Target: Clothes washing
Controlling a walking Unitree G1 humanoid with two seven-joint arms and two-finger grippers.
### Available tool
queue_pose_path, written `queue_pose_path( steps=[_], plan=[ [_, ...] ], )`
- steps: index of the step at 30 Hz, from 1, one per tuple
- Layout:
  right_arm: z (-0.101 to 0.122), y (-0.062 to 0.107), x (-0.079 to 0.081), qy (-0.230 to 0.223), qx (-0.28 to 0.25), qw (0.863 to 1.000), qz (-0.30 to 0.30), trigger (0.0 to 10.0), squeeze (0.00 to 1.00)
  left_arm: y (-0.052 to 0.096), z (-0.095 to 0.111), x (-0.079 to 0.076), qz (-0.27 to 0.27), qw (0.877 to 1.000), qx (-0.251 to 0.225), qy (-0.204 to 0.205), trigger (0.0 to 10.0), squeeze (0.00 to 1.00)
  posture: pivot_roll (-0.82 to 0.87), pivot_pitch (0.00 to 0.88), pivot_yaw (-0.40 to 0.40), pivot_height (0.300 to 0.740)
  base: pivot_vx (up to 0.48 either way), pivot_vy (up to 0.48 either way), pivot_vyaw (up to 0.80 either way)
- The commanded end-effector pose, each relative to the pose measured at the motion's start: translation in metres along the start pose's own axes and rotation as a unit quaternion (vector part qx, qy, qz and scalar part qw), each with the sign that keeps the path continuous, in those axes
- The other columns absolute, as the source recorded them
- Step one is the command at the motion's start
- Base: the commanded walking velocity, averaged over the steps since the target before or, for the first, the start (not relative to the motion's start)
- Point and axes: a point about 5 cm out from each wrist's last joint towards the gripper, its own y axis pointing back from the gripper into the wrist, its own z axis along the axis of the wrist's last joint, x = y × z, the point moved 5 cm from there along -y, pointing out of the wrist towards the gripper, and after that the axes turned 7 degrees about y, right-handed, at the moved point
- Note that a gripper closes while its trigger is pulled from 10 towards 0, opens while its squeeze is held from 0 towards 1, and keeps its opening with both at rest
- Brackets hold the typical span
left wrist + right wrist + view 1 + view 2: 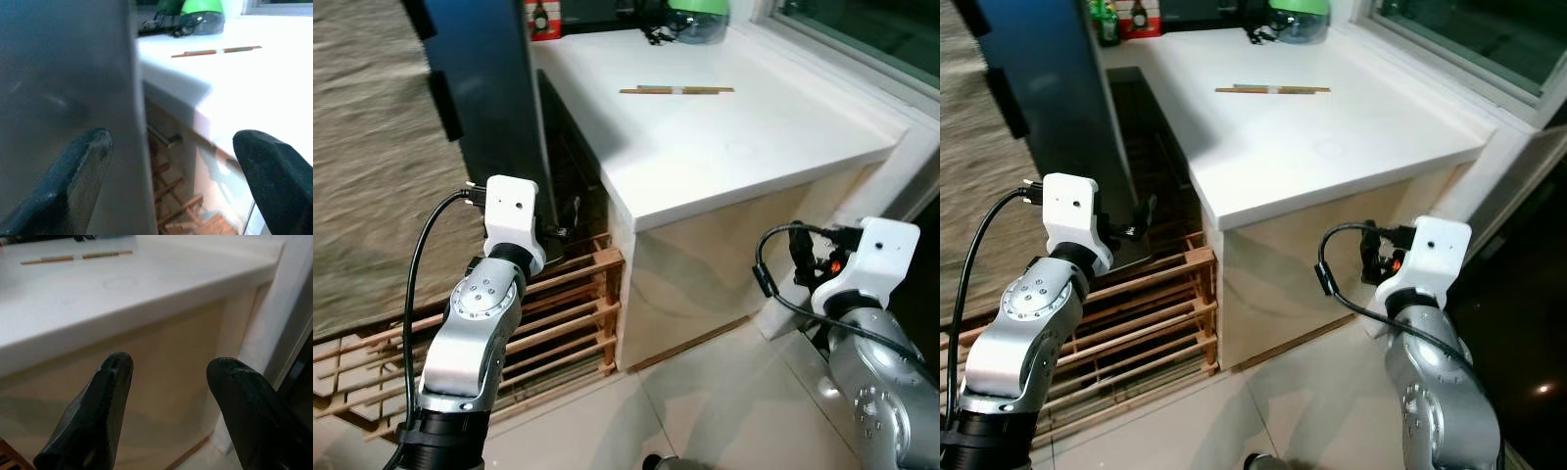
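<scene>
Head views: a white stone-like counter slab (724,147) on a pale beige base fills the middle. On the slab lies a pair of thin wooden sticks with a pale band (677,90); at the far end sit a green-and-clear rounded plastic object (698,20) and a tangle of black cord. To the robot's left stands a tall dark blue-grey panel (484,88), and below it a slatted wooden rack (558,313) rests low by the floor tiles. Both silver arms are raised, the left one before the panel, the right one beside the counter's base.

Left wrist view: left gripper (171,181), fingers spread wide, holding nothing. One finger overlaps the dark panel; whether it touches cannot be told. The other points toward the counter edge.

Right wrist view: right gripper (168,406), fingers spread apart, holding nothing, aimed at the beige front of the counter just under the slab.

Task status: no garment, basket or washing machine can be made out. Judged from this, the washing has not started; finding the laundry and the machine, loading and starting all appear to remain.
</scene>
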Motion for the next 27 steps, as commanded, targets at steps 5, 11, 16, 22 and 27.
queue_pose_path(
  steps=[5, 11, 16, 22, 27],
  plan=[
    [-0.001, 0.001, 0.004, 0.001, 0.003, 1.000, -0.010, 10.0, 0.00, -0.004, 0.008, -0.005, -0.023, 1.000, -0.012, -0.008, 10.0, 0.00, -0.05, 0.000, 0.050, 0.740, 0.000, 0.000, -0.80],
    [0.000, 0.004, 0.004, 0.013, 0.000, 1.000, -0.025, 10.0, 0.00, -0.004, 0.006, -0.012, -0.046, 0.999, -0.006, -0.009, 10.0, 0.00, -0.06, 0.000, 0.073, 0.740, 0.000, 0.000, -0.80],
    [0.011, 0.006, 0.002, 0.043, -0.016, 0.998, -0.044, 10.0, 0.00, -0.008, 0.008, -0.015, -0.053, 0.999, -0.010, -0.004, 10.0, 0.00, -0.08, 0.000, 0.106, 0.740, 0.000, 0.000, -0.80],
    [0.009, 0.012, -0.002, 0.050, -0.009, 0.997, -0.064, 10.0, 0.00, -0.013, 0.008, -0.021, -0.071, 0.997, -0.009, 0.005, 10.0, 0.00, -0.12, 0.000, 0.148, 0.740, 0.000, 0.000, -0.80],
    [0.017, 0.010, 0.004, 0.057, -0.023, 0.996, -0.056, 10.0, 0.00, -0.014, 0.009, -0.011, -0.048, 0.999, -0.016, 0.010, 10.0, 0.00, -0.11, 0.000, 0.092, 0.740, 0.000, 0.000, -0.80]
  ],
)
